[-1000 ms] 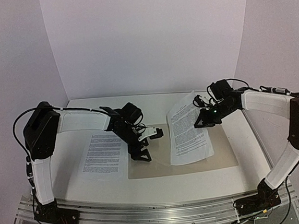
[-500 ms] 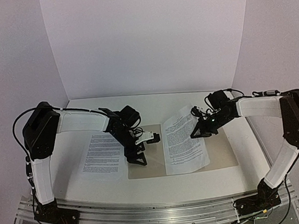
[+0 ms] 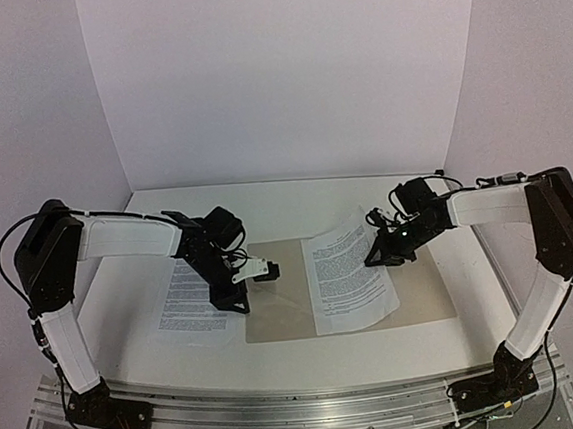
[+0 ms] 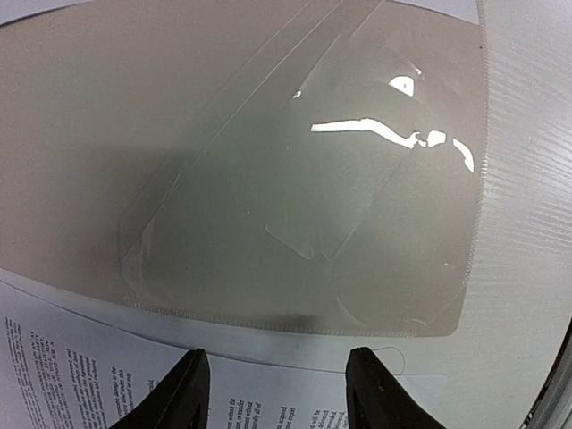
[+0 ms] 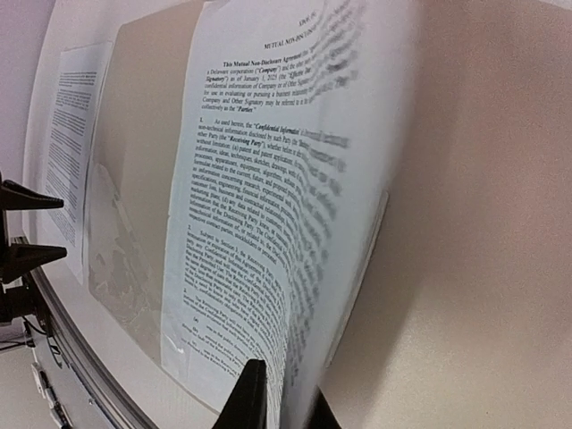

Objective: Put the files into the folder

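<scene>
Right end effector [image 5: 281,395] pinching 1 sheet [image 5: 268,197] over folder [image 5: 143,134], left end effector [image 4: 281,384] spread above other sheet [image 4: 71,375]

From above and behind we overlook the whole tabletop [image 3: 309,358] — our wrist views skim close, sharing the folder [image 3: 280,310].

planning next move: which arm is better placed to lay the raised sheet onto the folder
Right. The right gripper pinches that sheet over the folder; the left gripper hangs open by the other sheet.
</scene>
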Action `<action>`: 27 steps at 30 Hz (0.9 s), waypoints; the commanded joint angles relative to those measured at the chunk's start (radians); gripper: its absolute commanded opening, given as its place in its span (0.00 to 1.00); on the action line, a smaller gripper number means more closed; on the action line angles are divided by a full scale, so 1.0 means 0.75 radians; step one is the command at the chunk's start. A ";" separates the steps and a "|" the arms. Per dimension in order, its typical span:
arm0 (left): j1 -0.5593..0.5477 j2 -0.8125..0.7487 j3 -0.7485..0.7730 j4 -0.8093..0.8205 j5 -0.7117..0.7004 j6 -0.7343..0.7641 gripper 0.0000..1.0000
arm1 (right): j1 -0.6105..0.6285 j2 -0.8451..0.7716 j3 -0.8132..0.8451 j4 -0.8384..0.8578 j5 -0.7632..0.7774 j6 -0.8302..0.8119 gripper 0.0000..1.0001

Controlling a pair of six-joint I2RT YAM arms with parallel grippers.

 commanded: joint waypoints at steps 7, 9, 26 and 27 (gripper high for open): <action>0.068 0.089 0.074 -0.012 0.124 -0.412 0.48 | -0.005 -0.016 -0.077 0.019 0.064 0.090 0.21; 0.125 0.124 0.157 -0.060 0.223 -0.626 0.50 | -0.005 -0.012 -0.080 0.021 0.057 0.096 0.21; 0.166 0.236 0.228 0.035 0.460 -1.343 0.61 | -0.004 0.009 -0.087 0.022 0.063 0.112 0.20; 0.166 0.238 0.231 0.031 0.445 -1.358 0.61 | -0.004 0.004 -0.090 0.023 0.066 0.113 0.20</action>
